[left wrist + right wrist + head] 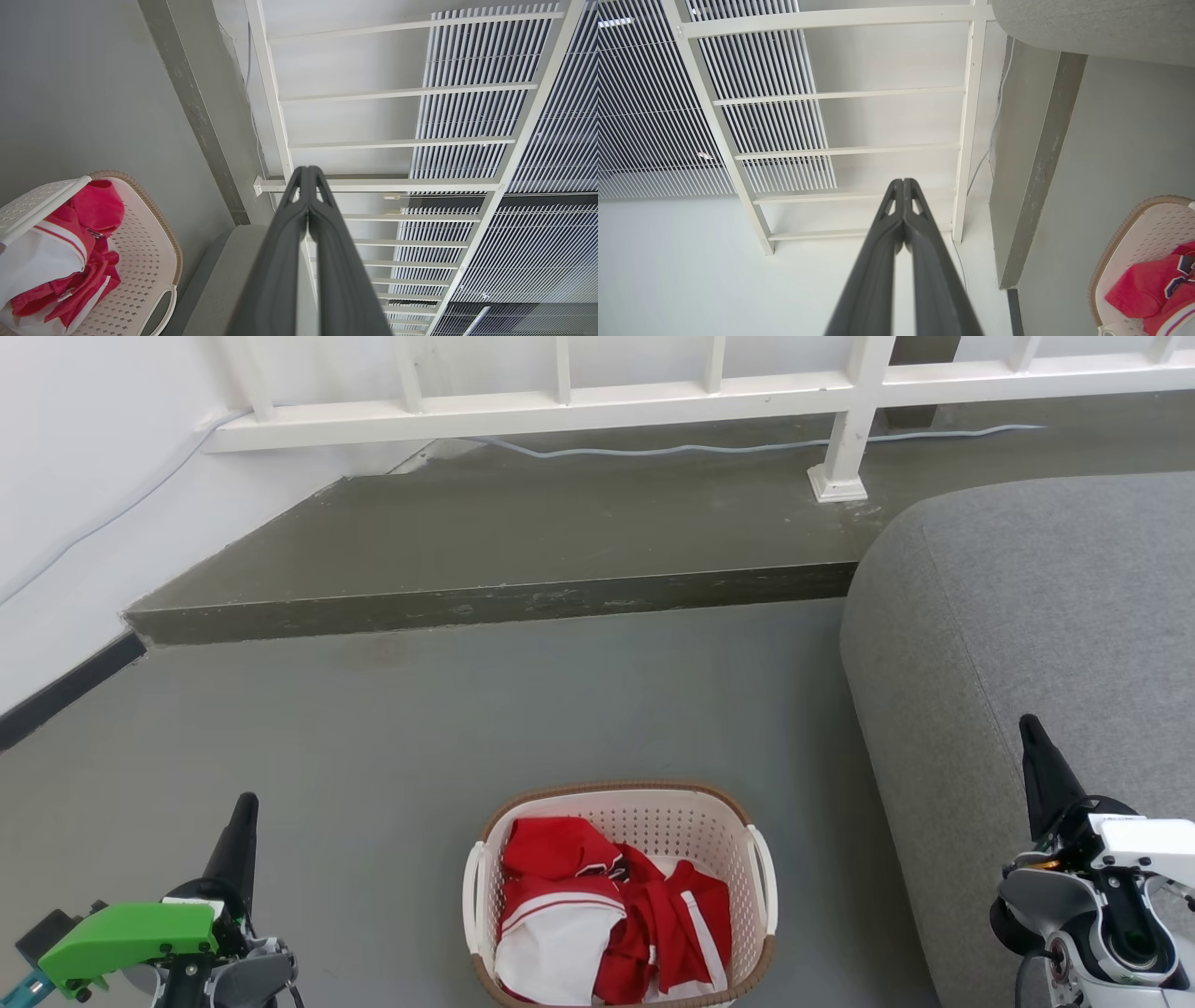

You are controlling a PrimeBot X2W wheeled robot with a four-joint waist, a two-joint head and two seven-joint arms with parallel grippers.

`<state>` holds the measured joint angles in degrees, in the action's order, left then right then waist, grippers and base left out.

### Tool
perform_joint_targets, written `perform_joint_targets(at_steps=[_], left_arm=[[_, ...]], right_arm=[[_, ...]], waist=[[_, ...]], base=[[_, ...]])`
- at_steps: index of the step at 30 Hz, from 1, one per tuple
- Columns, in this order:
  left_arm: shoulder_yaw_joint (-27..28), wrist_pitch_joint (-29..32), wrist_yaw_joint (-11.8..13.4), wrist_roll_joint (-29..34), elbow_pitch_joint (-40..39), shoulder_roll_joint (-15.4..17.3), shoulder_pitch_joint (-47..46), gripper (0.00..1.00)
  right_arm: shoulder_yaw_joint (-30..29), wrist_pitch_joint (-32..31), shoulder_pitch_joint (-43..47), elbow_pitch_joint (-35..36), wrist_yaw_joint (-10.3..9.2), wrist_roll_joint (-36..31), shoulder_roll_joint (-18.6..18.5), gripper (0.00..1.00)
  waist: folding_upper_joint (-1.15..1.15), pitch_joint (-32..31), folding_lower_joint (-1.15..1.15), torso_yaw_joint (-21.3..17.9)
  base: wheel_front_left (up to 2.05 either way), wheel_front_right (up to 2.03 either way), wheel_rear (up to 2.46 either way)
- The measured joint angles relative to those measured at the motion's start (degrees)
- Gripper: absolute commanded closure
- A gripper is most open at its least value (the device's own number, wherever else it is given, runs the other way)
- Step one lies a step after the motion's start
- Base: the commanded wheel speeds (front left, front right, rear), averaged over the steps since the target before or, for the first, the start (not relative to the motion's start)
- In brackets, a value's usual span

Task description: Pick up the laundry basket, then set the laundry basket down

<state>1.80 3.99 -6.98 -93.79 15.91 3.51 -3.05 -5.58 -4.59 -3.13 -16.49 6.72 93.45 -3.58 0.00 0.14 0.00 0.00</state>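
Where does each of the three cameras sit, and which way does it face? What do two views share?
Head view: on the head, looking forward and down at the floor, laundry basket and grey sofa; left claw and right claw at the lower corners.
Left wrist view: on the left wrist, looking along the shut left claw toward the white railing.
Right wrist view: on the right wrist, along the shut right claw.
Shared: both wrist views show the railing and the basket.
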Motion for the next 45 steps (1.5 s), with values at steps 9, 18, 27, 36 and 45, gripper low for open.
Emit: perform_joint_targets(at_steps=[9,18,27,36,45], left_arm=[[0.02,0.0,0.0,0.0,0.04,0.0,-0.01,1.0],[0.04,0.01,-0.01,0.01,0.09,0.0,-0.02,1.0],[0.07,0.01,-0.01,0.0,0.12,0.0,-0.02,1.0],[0.09,0.05,-0.01,0.01,0.16,-0.01,-0.03,1.0],[0.12,0.07,-0.02,0.0,0.16,-0.01,-0.03,1.0]], right_arm=[[-0.03,0.0,-0.01,0.0,0.0,0.0,0.0,1.0],[-0.07,-0.01,-0.02,0.0,0.01,0.0,0.01,1.0],[-0.1,-0.01,-0.02,0.0,0.01,0.0,0.01,1.0],[-0.15,-0.01,-0.02,0.01,0.01,-0.01,0.02,1.0],[-0.2,-0.01,-0.02,0.03,0.01,-0.01,0.03,1.0]], waist=[[0.0,0.0,0.0,0.0],[0.0,0.0,0.0,0.0],[0.0,0.0,0.0,0.0],[0.0,0.0,0.0,0.0],[0.0,0.0,0.0,0.0]], base=[[0.0,0.0,0.0],[0.0,0.0,0.0],[0.0,0.0,0.0],[0.0,0.0,0.0],[0.0,0.0,0.0]])
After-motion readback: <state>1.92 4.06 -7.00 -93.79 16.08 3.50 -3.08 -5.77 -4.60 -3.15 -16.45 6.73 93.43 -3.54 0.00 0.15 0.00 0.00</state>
